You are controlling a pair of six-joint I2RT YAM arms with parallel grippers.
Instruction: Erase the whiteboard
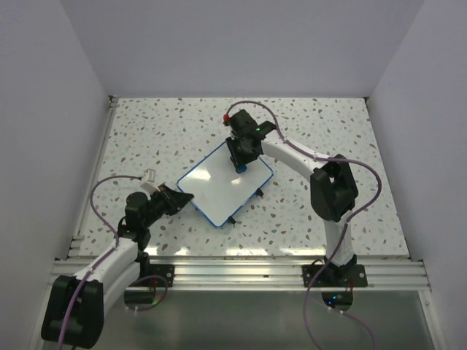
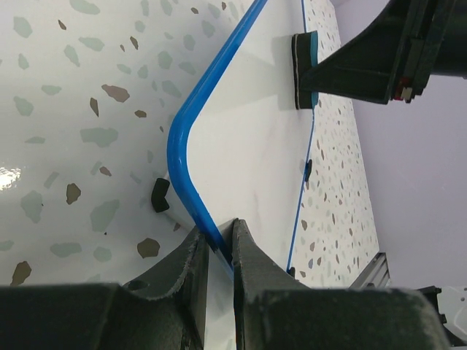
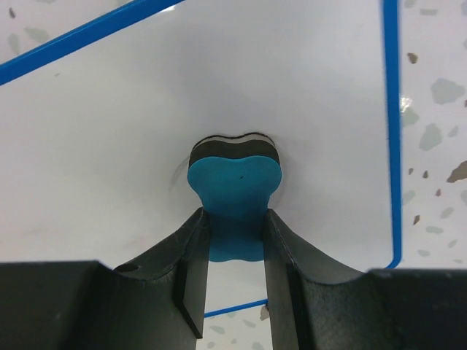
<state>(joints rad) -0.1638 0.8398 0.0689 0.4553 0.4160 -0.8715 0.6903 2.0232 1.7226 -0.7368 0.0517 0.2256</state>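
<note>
The whiteboard (image 1: 219, 188), white with a thin blue rim, lies tilted on the speckled table. My left gripper (image 1: 182, 198) is shut on its near-left rim; in the left wrist view the gripper (image 2: 221, 244) pinches the blue rim (image 2: 182, 146). My right gripper (image 1: 241, 162) is shut on the small blue eraser (image 3: 235, 191) and presses its dark felt face onto the board (image 3: 109, 124) near the far right corner. The eraser (image 2: 305, 69) also shows in the left wrist view. A faint grey mark lies just left of the eraser.
Small black tabs (image 2: 159, 195) stick out at the board's edges. A small red part sits on the right gripper's housing. White walls close in the table on three sides; an aluminium rail (image 1: 241, 273) runs along the near edge.
</note>
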